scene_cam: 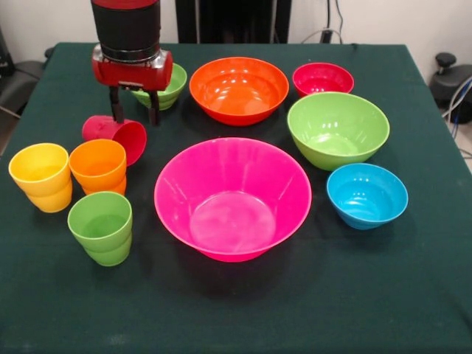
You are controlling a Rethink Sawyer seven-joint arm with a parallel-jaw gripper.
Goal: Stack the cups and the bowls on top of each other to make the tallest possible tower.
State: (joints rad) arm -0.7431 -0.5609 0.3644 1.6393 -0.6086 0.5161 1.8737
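Observation:
My gripper (135, 116) hangs open at the far left, its fingers straddling the rear of the red cup (118, 136), which lies on its side with its mouth toward the camera. The yellow cup (42, 176), orange cup (98, 167) and green cup (101, 227) stand upright at the left. The very large pink bowl (232, 198) sits in the middle. The large orange bowl (238, 89) is behind it, the large green bowl (338, 129) to the right. The small red bowl (323, 79), small blue bowl (367, 195) and small green bowl (172, 85), partly hidden behind the gripper, stand apart. Nothing is stacked.
A dark green cloth (236, 310) covers the table. The front strip of the table holds no objects. Dark equipment stands beyond the right edge (451, 81).

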